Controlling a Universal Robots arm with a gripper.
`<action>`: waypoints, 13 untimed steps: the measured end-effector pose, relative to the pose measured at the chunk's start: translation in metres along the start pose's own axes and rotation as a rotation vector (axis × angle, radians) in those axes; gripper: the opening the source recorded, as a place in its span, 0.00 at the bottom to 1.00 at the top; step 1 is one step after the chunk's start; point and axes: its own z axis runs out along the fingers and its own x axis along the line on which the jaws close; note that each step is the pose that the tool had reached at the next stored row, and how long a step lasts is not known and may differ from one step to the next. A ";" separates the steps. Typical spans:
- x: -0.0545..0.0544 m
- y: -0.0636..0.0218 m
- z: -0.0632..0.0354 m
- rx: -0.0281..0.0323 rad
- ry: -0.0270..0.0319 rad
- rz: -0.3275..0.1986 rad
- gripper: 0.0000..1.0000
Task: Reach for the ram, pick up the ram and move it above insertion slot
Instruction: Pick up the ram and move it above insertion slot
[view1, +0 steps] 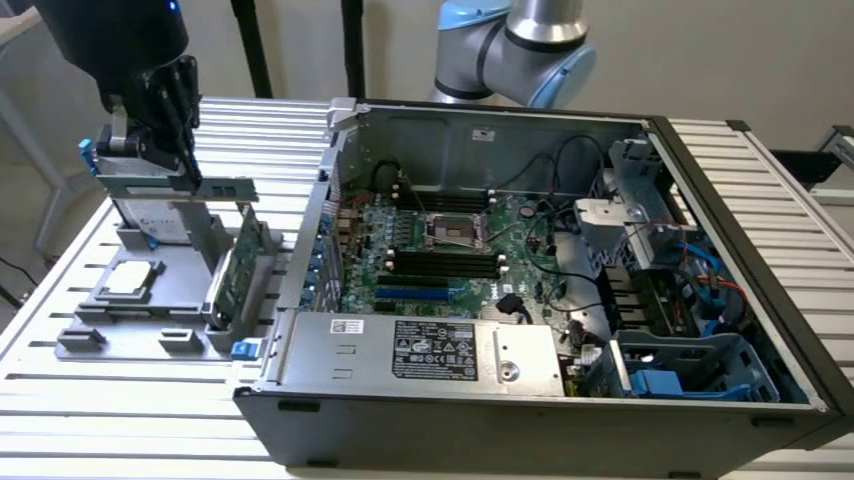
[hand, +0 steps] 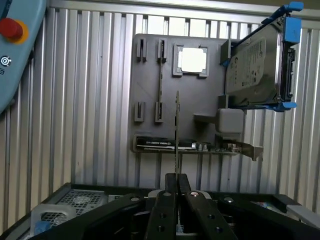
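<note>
In the exterior view the gripper (view1: 171, 165) is hanging at 10 o'clock, over the grey fixture plate (view1: 134, 335) on the slatted table (view1: 80, 400). Open air is lying between it and the open computer case (view1: 441, 120) at its 3 o'clock, whose near wall is rising just beside the plate. The claw is clamping narrow on the ram (view1: 200, 186), which is lying level under the fingertips, above the hard drive (view1: 147, 215). The wrist view is showing the ram (hand: 177, 130) edge-on as a thin line running out from the closed gripper (hand: 176, 180). The exterior view is showing the dark memory slots (view1: 441, 265), well apart at 4 o'clock.
</note>
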 end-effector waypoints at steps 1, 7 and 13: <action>-0.001 -0.0017 -0.0002 0.0002 -0.0021 0.000 0.13; -0.005 -0.0124 -0.0017 0.0008 -0.0149 -0.001 0.13; -0.009 -0.0231 -0.0032 0.0014 -0.0277 -0.001 0.13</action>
